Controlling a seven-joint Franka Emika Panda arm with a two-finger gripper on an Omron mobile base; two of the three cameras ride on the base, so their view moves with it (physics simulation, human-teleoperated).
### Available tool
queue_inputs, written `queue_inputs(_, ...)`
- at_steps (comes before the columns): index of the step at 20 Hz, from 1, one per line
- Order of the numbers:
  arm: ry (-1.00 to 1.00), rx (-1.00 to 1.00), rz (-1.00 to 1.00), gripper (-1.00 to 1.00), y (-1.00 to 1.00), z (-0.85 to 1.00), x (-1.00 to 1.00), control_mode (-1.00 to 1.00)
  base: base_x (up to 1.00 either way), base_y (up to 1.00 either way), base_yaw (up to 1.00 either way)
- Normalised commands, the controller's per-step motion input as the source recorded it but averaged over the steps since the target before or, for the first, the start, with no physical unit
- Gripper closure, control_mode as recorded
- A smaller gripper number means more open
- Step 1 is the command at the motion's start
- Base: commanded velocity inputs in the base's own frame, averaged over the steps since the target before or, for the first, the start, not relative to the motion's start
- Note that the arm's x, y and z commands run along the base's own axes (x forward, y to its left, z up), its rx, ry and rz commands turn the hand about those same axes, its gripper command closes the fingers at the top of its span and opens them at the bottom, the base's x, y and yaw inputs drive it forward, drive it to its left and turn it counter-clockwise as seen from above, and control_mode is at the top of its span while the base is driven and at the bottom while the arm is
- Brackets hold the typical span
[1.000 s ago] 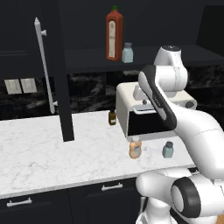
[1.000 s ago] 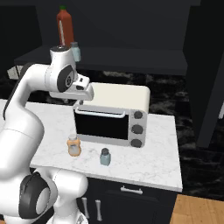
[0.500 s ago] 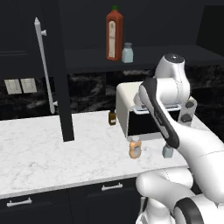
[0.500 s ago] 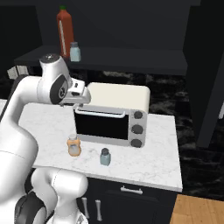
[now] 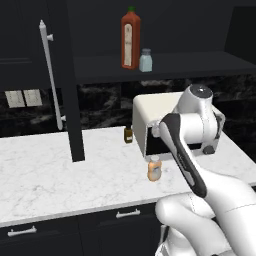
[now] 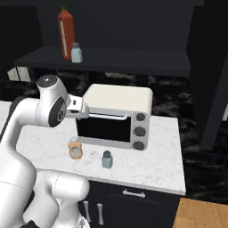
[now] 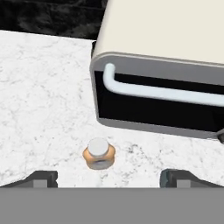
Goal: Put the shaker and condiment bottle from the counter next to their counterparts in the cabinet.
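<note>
- The tool point(image 7: 105, 177) hangs with its tips spread wide, holding nothing.
- Just beyond them, between the tips, stands the condiment bottle point(image 7: 99, 154) on the white counter point(image 7: 39, 96): small, stiff, probably light and smooth, so I'd pinch its rounded belly below the cap.
- The shaker point(image 6: 107, 159) waits off to one side.
- Farther on sits the toaster oven point(image 7: 166, 57).
- The cabinet point(image 6: 107, 60) is far above.
</note>
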Motion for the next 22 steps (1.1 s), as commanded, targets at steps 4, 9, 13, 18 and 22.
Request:
queue_inputs(4, -0.07, -0.03, -0.12, -1.00, 0.10, -0.13, -0.08, -1.00, 0.00, 0.00, 0.00)
queue_inputs(9, -0.14, -0.08, -0.20, -1.00, 0.23, -0.17, -0.08, -1.00, 0.00, 0.00, 0.00)
queue_inputs(13, -0.16, -0.13, -0.24, -1.00, 0.38, -0.33, -0.21, -1.00, 0.00, 0.00, 0.00)
queue_inputs(18, 0.00, 0.00, -0.04, -1.00, 0.01, -0.32, -0.03, -1.00, 0.00, 0.00, 0.00)
queue_inputs(22, -0.04, -0.06, -0.04, -1.00, 0.19, -0.43, 0.00, -1.00, 0.00, 0.00, 0.00)
